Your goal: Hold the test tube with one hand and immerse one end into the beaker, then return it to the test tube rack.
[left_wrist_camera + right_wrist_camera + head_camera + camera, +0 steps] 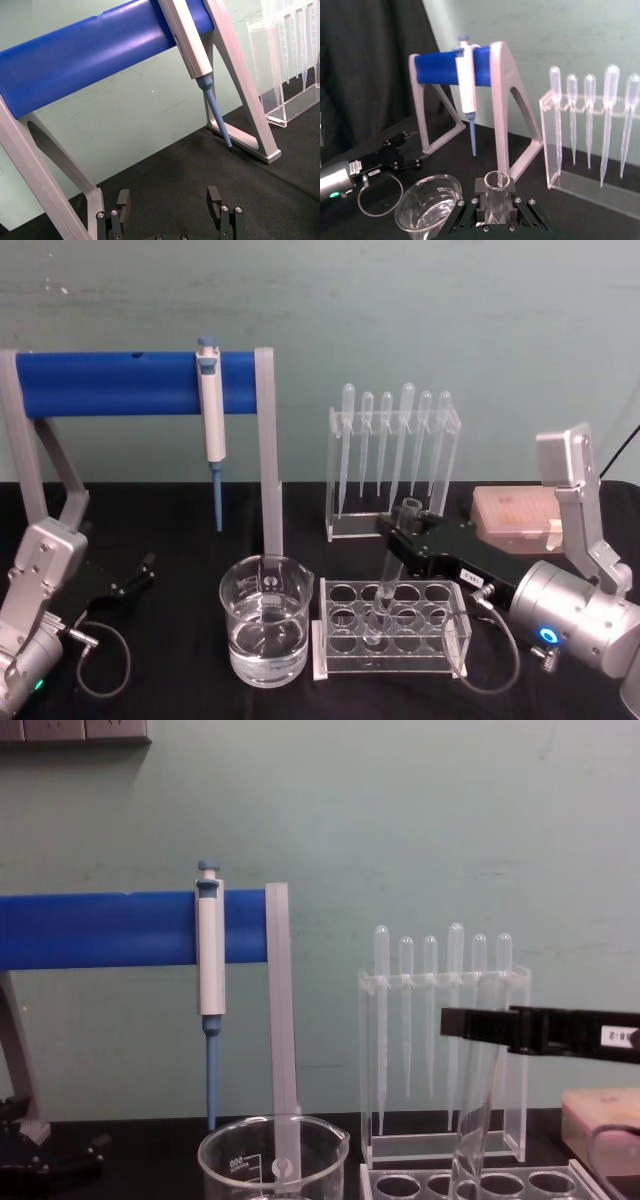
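One test tube (388,585) is leaning in the rack (440,655) right of the beaker (265,635), the right gripper (410,527) pinching its rim, probably keeping the bottom free for dipping; the left gripper (140,575) is lying spread, left of the beaker.

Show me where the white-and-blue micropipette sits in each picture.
Head view: white-and-blue micropipette, left of centre, behind the clear glass beaker.
Left wrist view: micropipette across the blue bar, beyond the left gripper.
Right wrist view: micropipette behind the beaker.
Chest view: micropipette left of centre.
Landmark: the blue bar.
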Robot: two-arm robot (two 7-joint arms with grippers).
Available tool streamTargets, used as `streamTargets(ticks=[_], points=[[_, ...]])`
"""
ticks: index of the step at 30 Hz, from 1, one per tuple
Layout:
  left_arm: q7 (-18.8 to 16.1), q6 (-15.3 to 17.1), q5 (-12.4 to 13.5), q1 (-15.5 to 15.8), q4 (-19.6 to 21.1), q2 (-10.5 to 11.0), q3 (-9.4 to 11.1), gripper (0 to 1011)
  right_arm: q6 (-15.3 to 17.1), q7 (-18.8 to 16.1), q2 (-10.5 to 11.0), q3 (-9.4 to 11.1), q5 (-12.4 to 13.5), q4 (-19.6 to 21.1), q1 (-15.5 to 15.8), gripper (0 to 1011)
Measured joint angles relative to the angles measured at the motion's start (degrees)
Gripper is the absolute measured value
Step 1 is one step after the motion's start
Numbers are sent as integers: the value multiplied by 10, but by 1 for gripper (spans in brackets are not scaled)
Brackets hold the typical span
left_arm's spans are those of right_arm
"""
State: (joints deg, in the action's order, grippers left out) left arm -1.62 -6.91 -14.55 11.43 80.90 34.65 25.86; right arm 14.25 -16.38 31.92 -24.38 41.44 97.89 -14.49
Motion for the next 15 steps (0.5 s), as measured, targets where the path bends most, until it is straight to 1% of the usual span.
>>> streamTargets(ticks=[2, 3, 6, 8, 11, 15], points=[[0, 0, 0, 0, 0, 0, 0, 1000, -3, -3, 5, -1, -10, 9, 0, 225], [0, 0, 0, 0, 0, 0, 0, 1000, -6, -5, 9, -2, -20, 17, -1, 224], [0, 0, 0, 0, 0, 0, 0, 1000, -8, -9, 14, -3, -31, 27, -3, 225], [0, 0, 0, 0, 0, 0, 0, 1000, -10, -13, 19, -3, -44, 38, -6, 225], [0, 0, 0, 0, 0, 0, 0, 1000, -10, -20, 24, 1, -59, 52, -12, 225], [0, 0, 0, 0, 0, 0, 0, 1000, -8, -21, 25, 4, -67, 61, -16, 225]])
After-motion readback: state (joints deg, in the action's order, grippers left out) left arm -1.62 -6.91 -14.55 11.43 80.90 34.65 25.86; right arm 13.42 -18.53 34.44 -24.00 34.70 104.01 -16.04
